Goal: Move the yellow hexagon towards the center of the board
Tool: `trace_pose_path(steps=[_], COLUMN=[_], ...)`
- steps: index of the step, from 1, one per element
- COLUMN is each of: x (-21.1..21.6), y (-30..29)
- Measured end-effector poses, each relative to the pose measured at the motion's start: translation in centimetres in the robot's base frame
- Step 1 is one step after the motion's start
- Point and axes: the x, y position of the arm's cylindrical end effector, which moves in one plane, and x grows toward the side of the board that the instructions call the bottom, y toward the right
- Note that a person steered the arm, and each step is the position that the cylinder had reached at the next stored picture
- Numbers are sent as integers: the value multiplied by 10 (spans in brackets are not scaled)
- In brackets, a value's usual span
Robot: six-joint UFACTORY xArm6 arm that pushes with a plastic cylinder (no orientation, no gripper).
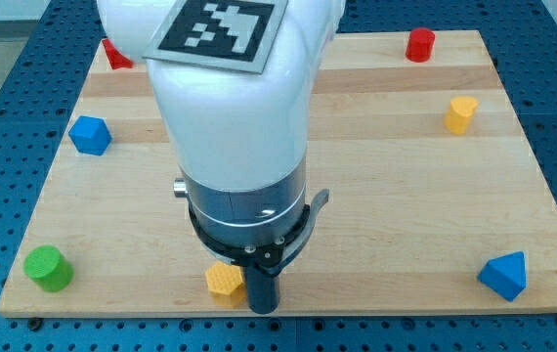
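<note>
Yellow hexagon (224, 281) sits at the frame's bottom edge, touching my tip (261, 308) on its left. No gripper here, just a rod. I'd swing round beneath it, then push straight up toward board (396, 196) centre.

Our white arm (230, 108) runs off the frame's top and hides the middle of the surface (396, 196). At the upper left a red block (115, 56) shows only partly (shape unclear). The yellow block (224, 280) at the bottom is just left of our rod; nearly all of it shows.
</note>
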Motion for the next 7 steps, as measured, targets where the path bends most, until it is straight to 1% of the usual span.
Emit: trace_pose_path(steps=[1,2,5,7], x=[0,-1,0,-1], y=[-6,-28,-43,-92])
